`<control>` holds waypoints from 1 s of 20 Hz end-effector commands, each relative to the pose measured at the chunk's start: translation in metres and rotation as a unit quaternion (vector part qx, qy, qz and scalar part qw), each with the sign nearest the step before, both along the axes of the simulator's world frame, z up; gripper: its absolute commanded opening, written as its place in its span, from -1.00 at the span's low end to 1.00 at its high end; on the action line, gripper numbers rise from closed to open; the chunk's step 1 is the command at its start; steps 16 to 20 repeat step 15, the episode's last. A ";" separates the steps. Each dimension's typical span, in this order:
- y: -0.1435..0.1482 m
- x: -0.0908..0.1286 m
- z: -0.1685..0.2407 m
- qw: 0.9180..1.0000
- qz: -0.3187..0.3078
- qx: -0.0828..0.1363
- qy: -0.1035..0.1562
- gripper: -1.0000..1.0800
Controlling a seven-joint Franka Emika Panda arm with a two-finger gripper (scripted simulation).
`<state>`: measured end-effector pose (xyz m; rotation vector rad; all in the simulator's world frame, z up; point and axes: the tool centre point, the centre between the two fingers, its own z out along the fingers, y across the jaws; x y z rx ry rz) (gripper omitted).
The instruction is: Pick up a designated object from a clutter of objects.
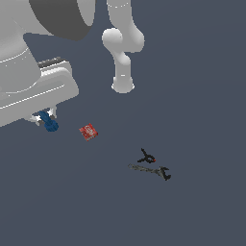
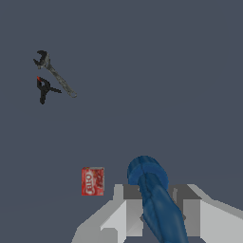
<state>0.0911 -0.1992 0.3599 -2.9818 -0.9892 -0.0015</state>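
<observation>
The bright-blue knobby item (image 1: 48, 122) is clamped between my gripper (image 1: 44, 116) fingers at the exterior view's left, held above the floor. In the wrist view the blue item (image 2: 154, 197) stands between the two grey fingers (image 2: 127, 209) of the gripper (image 2: 156, 211), which is shut on it. The flat red packet (image 1: 88, 131) lies on the floor to the right of the gripper; it also shows in the wrist view (image 2: 92, 181). The black clamp (image 1: 147, 156) and the long grey wrench (image 1: 150, 170) lie farther right.
The arm's white base column (image 1: 123, 72) stands at the back. The clamp (image 2: 45, 88) and wrench (image 2: 56, 76) lie side by side in the wrist view. The floor (image 1: 202, 96) is a plain dark grey surface.
</observation>
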 end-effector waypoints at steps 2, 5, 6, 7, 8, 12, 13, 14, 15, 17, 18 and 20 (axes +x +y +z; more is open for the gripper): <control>-0.008 0.004 0.013 1.000 0.000 0.000 0.000 -1.00; -0.013 0.007 0.021 1.000 0.000 0.000 0.000 -1.00; -0.015 0.007 0.023 1.000 0.000 0.000 0.000 -1.00; -0.016 0.008 0.024 1.000 0.000 0.000 0.000 -1.00; -0.017 0.009 0.026 1.000 0.000 0.000 0.000 -1.00; -0.019 0.010 0.029 1.000 0.000 0.000 0.000 -1.00; -0.019 0.010 0.029 1.000 0.000 0.000 0.000 -1.00; -0.019 0.010 0.029 1.000 0.000 0.000 0.000 -1.00; -0.019 0.010 0.029 1.000 0.000 0.000 0.000 -1.00; -0.019 0.010 0.029 1.000 0.000 0.000 0.000 -1.00; -0.019 0.010 0.029 1.000 0.000 0.000 0.000 -1.00; -0.019 0.010 0.029 1.000 0.000 0.000 0.000 -1.00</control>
